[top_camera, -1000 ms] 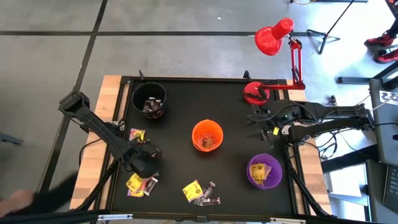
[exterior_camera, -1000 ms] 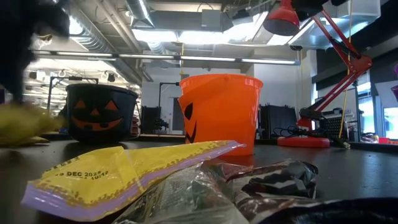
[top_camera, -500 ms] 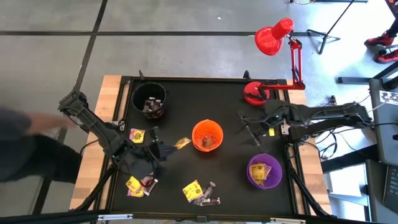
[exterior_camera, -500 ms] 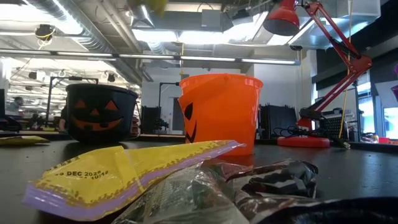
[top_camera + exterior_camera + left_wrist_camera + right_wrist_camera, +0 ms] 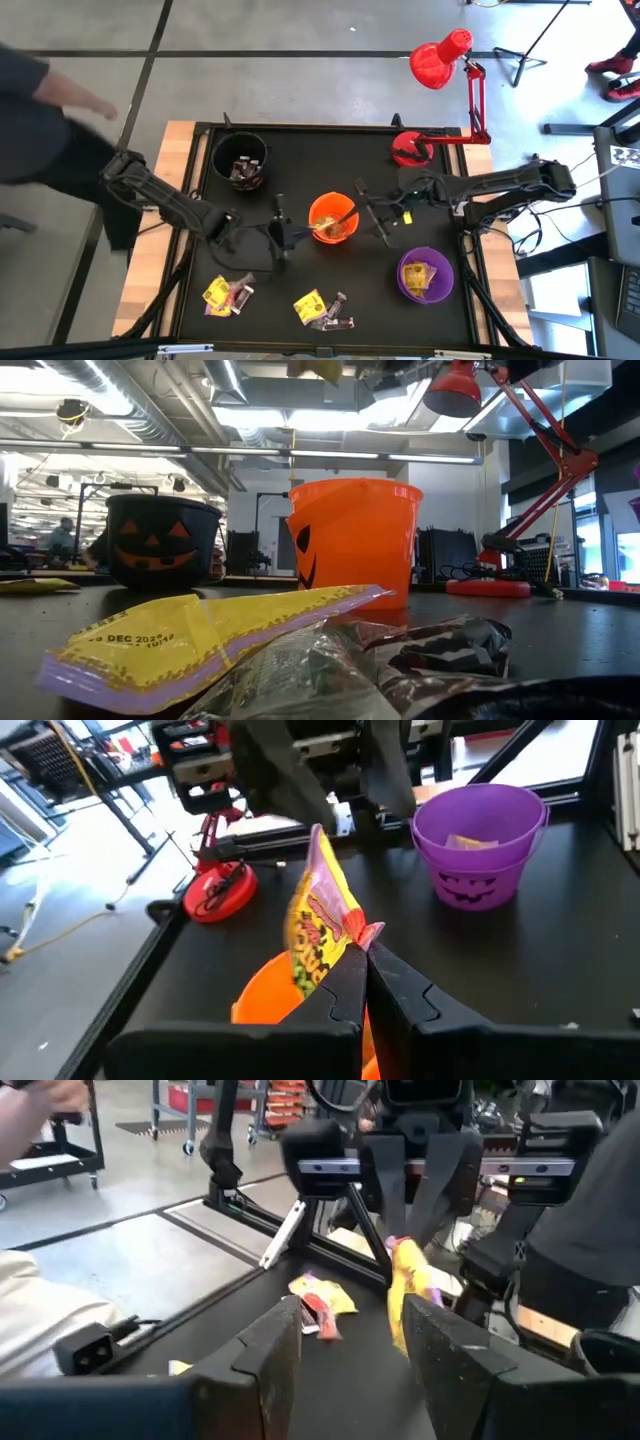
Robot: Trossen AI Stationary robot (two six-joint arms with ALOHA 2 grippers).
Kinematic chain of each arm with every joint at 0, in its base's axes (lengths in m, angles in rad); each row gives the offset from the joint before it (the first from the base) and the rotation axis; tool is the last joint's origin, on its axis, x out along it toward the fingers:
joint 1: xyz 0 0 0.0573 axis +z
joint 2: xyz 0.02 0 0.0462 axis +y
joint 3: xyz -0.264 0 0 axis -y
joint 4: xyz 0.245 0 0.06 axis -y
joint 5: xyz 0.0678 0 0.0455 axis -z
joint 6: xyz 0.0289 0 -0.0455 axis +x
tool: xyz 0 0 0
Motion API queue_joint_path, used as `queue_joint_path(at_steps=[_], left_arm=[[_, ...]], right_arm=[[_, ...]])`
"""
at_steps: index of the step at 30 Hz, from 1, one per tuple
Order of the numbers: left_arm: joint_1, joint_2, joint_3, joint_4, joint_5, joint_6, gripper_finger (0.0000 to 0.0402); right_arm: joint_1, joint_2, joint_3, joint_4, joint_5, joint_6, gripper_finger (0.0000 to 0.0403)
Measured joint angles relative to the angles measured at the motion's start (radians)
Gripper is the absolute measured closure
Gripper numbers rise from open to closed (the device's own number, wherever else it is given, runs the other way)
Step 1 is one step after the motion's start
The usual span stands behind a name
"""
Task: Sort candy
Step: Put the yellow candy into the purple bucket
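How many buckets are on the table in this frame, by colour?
Orange bucket: 1
Black bucket: 1
Purple bucket: 1
Total: 3 buckets

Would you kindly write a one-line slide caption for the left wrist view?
Left claw, shut on a yellow pink-marked wrapped candy, holds it above the round orange plastic cup; round purple plastic cup beyond.
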Motion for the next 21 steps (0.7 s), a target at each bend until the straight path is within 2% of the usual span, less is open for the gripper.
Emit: queue_joint_path(at_steps=[11, 21], left_arm=[[0.053, 0.051, 0.0, 0.091, 0.111, 0.036, 0.0401], [0.045, 0.051, 0.0, 0.037, 0.119, -0.023, 0.0401]], right_arm=[[0.0, 0.07, 0.0, 0.015, 0.084, -0.011, 0.0228], [-0.001, -0.002, 0.001, -0.016, 0.108, -0.053, 0.0227]])
